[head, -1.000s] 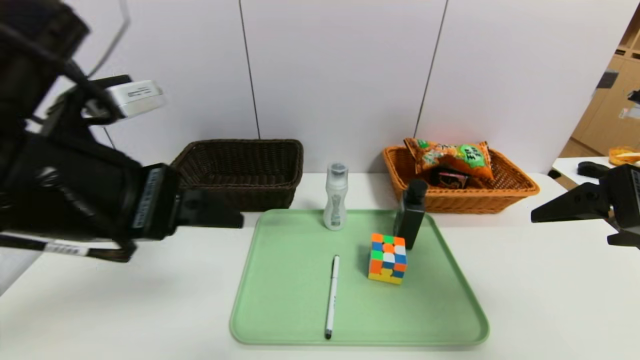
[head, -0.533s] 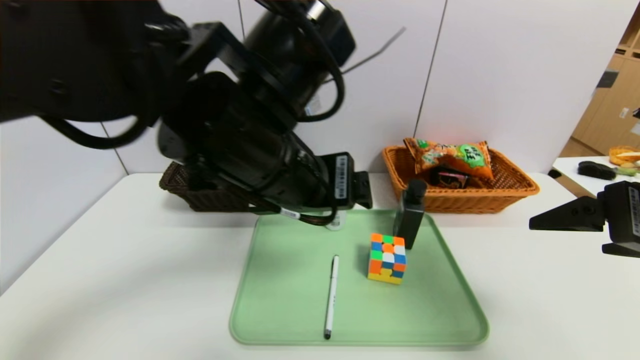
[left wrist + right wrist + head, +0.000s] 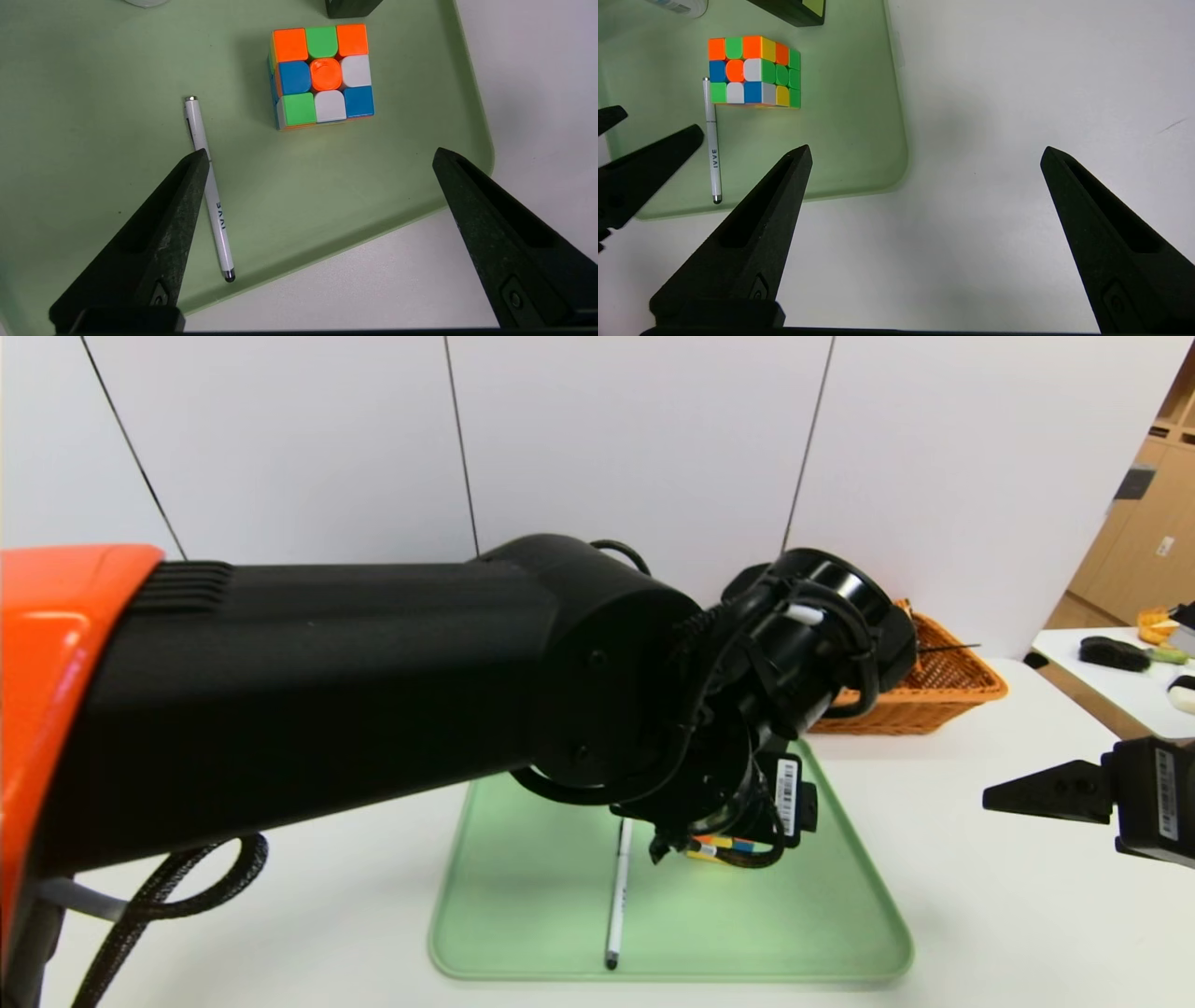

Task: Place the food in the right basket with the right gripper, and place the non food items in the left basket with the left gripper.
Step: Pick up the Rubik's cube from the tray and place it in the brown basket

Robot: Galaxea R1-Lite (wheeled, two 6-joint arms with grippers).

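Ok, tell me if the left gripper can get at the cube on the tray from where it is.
Probably yes. The left gripper is open above the green tray, with the cube just ahead of its fingertips and bare tray between. The white pen lies beside one finger; the black bottle stands beyond the cube.

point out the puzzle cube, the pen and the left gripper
puzzle cube [image 3: 323,76]: left wrist view, orange centre tile of top face.
pen [image 3: 209,184]: left wrist view, mid-barrel.
left gripper [image 3: 320,156]: left wrist view, open, midway between fingertips.
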